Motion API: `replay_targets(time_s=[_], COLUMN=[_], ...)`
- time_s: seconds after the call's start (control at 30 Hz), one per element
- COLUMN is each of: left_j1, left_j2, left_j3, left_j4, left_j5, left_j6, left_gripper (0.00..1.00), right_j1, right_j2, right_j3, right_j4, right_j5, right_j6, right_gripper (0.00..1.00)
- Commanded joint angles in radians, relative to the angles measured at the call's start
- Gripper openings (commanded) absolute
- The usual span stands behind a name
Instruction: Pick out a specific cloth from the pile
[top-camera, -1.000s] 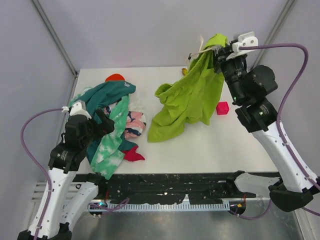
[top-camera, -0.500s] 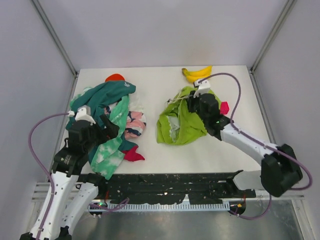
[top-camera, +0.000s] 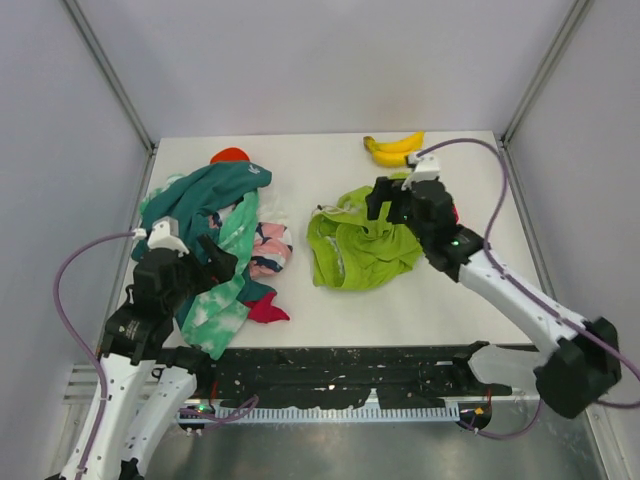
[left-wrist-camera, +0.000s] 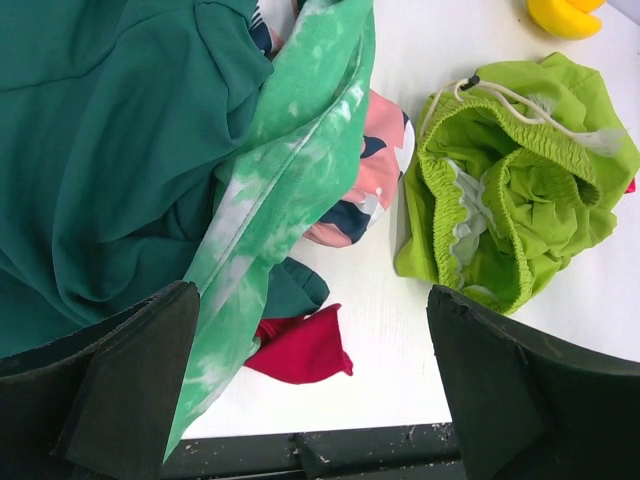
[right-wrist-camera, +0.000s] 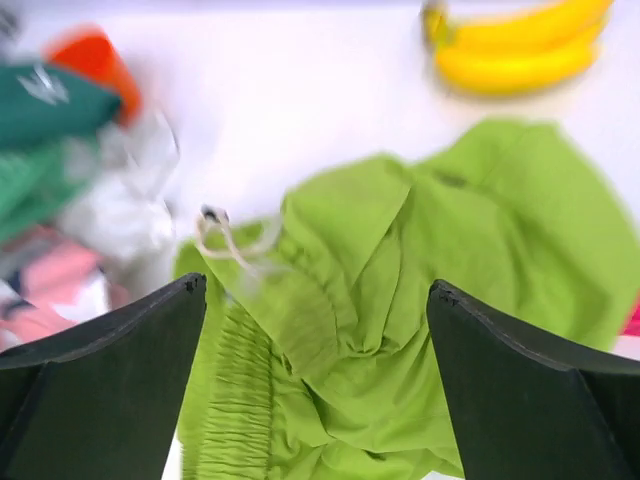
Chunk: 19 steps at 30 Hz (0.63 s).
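The lime-green cloth (top-camera: 358, 250) lies crumpled on the white table, right of centre, with its white drawstring (right-wrist-camera: 222, 238) showing. It also shows in the left wrist view (left-wrist-camera: 510, 180) and fills the right wrist view (right-wrist-camera: 400, 330). My right gripper (top-camera: 391, 210) hovers open just above the cloth's far right part, and nothing sits between its jaws (right-wrist-camera: 315, 288). The pile (top-camera: 215, 230) of dark teal, mint tie-dye, pink striped and red cloths lies at the left (left-wrist-camera: 120, 150). Over the pile's near edge my left gripper (top-camera: 203, 265) stands open and empty (left-wrist-camera: 310, 300).
A banana bunch (top-camera: 393, 148) lies at the table's far edge, behind the cloth. A red-orange object (top-camera: 231, 155) peeks out behind the pile. A pink cube (top-camera: 455, 213) sits right of the right gripper. Grey walls close in the table on three sides.
The right arm came down from high at the back with the lime-green cloth, laid it on the table and opened its jaws, letting it go. The left arm shifted only slightly.
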Motion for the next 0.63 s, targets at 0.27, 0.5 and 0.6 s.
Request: replay_targets(time_s=[0.27, 0.5, 0.6], left_j1=[-0.002, -0.002, -0.002], left_j2=[-0.074, -0.070, -0.067], left_j3=[-0.048, -0.048, -0.047], left_j4=[0.034, 0.000, -0.006], left_j5=[0.007, -0.015, -0.029], left_j6=[-0.018, -0.039, -0.047], left_gripper=[1.00, 1.00, 1.00], right_j1=[-0.002, -0.002, -0.004], right_j2=[-0.663, -0.839, -0.850], right_j3=[-0.069, -0.166, -0.166], right_j4=[-0.423, -0.430, -0.424], right_j5=[0.623, 0.643, 0.634], right_j6=[0.048, 0.066, 0.054], right_gripper=[0.95, 0.95, 0.95])
